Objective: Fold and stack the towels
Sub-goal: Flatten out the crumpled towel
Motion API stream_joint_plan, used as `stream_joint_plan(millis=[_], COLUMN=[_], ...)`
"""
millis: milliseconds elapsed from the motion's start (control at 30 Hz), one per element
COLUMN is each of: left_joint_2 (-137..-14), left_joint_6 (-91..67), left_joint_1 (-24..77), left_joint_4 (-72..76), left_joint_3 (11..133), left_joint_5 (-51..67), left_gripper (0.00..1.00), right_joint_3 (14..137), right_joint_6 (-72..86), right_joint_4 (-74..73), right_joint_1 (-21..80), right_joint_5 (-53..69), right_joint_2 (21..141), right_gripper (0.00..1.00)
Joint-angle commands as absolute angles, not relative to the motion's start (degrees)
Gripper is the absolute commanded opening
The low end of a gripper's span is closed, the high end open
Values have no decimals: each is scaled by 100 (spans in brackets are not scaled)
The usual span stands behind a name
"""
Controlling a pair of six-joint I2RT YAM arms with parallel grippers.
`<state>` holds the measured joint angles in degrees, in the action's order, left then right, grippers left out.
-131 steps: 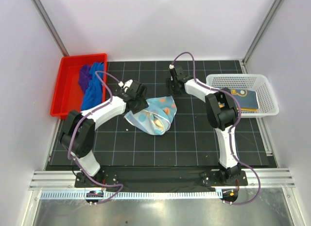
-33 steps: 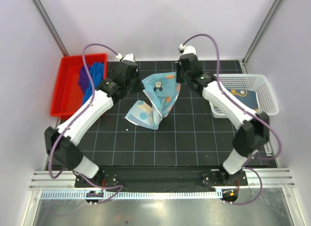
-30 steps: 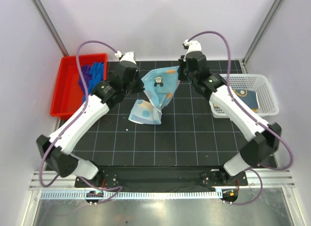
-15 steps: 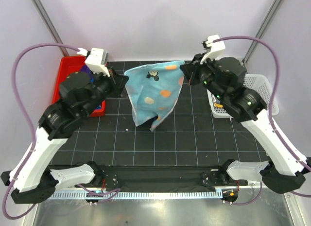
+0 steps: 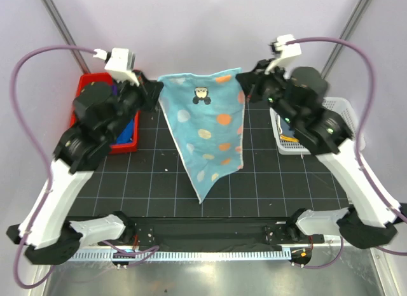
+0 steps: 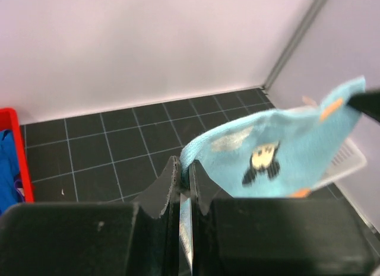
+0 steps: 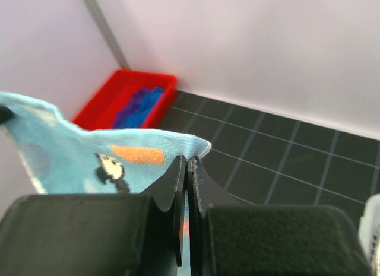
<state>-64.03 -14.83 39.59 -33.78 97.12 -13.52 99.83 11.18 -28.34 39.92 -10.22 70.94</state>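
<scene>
A pale blue towel with orange and pale dots and a small black-and-white figure hangs spread in the air above the black gridded mat. My left gripper is shut on its top left corner, and the left wrist view shows the cloth pinched at the fingertips. My right gripper is shut on the top right corner. The top edge is taut between them and the lower part tapers to a point. A royal blue towel and a purple towel lie in the red tray.
The red tray sits at the back left, partly behind my left arm. A white mesh basket with a dark item inside stands at the back right. Pale walls enclose the mat on three sides.
Both arms have lifted and pulled apart. The pale blue towel has gone from a bunched drape near the mat to a flat sheet hanging stretched between the grippers.
</scene>
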Motion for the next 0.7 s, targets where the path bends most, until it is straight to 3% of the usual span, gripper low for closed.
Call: stream_joint_plan(millis=[0, 67, 267, 433, 667], left_joint_2=[-7239, -7627, -9683, -11229, -12032], left_joint_6=[-1914, -2267, -2311, -2338, -2250], left_joint_1=[2740, 2349, 1609, 1099, 1011], left_joint_4=[-2718, -2244, -1442, -1099, -958], left_joint_3=[9406, 9325, 9799, 10773, 11268], left_joint_5=[-663, -72, 210, 535, 386], left_gripper=[0, 0, 0, 0, 0], right_joint_3=[9826, 9844, 10457, 12135, 12982], right_joint_6=[975, 1072, 1327, 1283, 1239], right_joint_4=[-2690, -2402, -1575, -1398, -941], right_joint_1=[3633, 3280, 2259, 2031, 1925], right_joint_5=[-1477, -1206, -475, -369, -501], right_joint_2=[8064, 8540, 10729, 12748, 13500], right_gripper=[1, 1, 1, 1, 1])
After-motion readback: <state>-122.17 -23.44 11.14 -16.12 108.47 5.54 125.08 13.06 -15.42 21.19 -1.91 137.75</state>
